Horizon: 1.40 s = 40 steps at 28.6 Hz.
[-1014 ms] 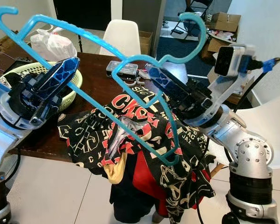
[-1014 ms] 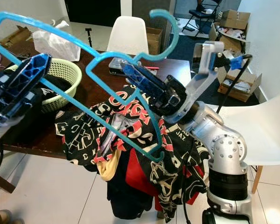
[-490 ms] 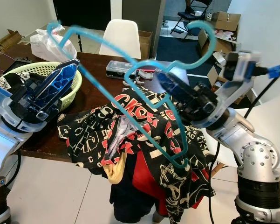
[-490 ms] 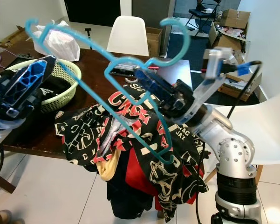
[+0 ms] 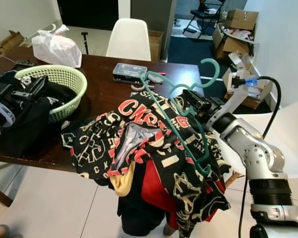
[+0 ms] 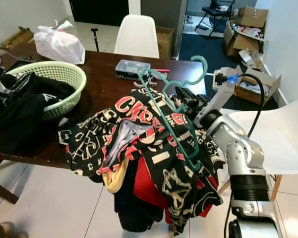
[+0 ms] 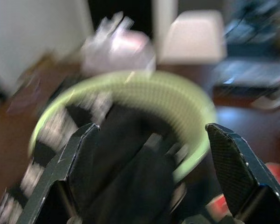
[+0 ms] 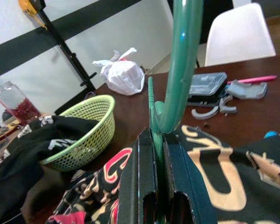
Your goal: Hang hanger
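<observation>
My right gripper (image 8: pixel 158 154) is shut on the neck of a teal plastic hanger (image 5: pixel 174 118), just below its hook (image 5: pixel 209 74). The hanger slants down over a black, red and cream patterned garment (image 5: pixel 153 148) that drapes off the front edge of the dark wooden table (image 5: pixel 101 89); its lower corner rests against the cloth. In the head views the right gripper (image 5: pixel 197 102) sits at the table's right end. My left gripper (image 7: pixel 153 186) is open with nothing in it, off to the far left over the green basket (image 7: pixel 191 116). The left wrist view is blurred.
The green basket (image 5: pixel 64 82) holds black clothes at the table's left. A white plastic bag (image 5: pixel 57 47) and a clear box (image 5: pixel 130 72) lie further back. One white chair (image 5: pixel 131 37) stands behind the table, another (image 5: pixel 292 134) at my right. Cardboard boxes (image 5: pixel 238 20) sit beyond.
The right gripper has brought the hanger down from head height onto the garment. The left arm has drawn back to the left, over the basket.
</observation>
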### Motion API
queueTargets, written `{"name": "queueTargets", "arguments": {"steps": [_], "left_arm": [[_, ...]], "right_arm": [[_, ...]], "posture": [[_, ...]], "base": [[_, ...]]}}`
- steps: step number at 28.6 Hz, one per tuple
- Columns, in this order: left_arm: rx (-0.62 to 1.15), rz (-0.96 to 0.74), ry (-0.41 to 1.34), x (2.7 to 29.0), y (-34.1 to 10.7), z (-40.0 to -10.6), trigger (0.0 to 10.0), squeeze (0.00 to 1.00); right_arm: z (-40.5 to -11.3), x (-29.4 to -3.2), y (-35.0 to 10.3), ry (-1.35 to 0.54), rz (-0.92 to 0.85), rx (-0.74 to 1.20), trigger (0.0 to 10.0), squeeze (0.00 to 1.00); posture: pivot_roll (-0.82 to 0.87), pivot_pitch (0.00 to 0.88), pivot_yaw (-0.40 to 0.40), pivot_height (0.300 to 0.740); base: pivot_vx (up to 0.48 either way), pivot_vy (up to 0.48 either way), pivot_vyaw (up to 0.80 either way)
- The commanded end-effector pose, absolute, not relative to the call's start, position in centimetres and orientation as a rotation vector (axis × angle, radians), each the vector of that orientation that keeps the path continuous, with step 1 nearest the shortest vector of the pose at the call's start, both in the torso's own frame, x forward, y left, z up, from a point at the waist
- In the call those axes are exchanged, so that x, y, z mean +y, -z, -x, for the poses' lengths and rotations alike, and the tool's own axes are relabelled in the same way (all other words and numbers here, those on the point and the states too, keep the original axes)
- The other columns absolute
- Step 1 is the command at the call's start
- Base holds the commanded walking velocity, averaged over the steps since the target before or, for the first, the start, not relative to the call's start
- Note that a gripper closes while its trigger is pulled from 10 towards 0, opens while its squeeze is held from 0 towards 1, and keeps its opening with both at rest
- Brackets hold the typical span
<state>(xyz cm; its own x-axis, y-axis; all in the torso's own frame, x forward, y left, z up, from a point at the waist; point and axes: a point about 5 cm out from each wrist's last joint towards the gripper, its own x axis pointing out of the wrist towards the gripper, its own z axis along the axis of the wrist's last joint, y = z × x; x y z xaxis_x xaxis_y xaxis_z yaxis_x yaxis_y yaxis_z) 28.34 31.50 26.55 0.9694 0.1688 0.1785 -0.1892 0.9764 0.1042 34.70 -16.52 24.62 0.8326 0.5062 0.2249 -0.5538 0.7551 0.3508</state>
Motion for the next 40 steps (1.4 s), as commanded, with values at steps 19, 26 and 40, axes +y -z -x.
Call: {"name": "queueTargets", "arguments": {"steps": [19, 26, 40], "left_arm": [[0.085, -0.268, -0.43, 35.2, -20.2, -31.1, 10.0, 0.0], [0.074, -0.283, -0.407, 35.3, -20.1, -31.6, 3.1, 0.0], [0.025, -0.339, -0.401, 36.1, -20.9, -31.8, 0.0, 0.0]], "right_arm": [[-34.1, -18.3, -27.5, -0.551, -0.463, -0.296, 10.0, 0.0], [-34.0, -18.4, -28.1, -0.546, -0.472, -0.329, 10.0, 0.0], [-33.9, -18.6, -28.9, -0.554, -0.489, -0.365, 10.0, 0.0]], "posture": [[0.02, 0.073, -0.039, 0.74], [0.01, 0.074, -0.034, 0.74], [0.02, 0.069, -0.037, 0.74]], "base": [[0.0, 0.0, 0.0], [0.0, 0.0, 0.0], [0.0, 0.0, 0.0]]}}
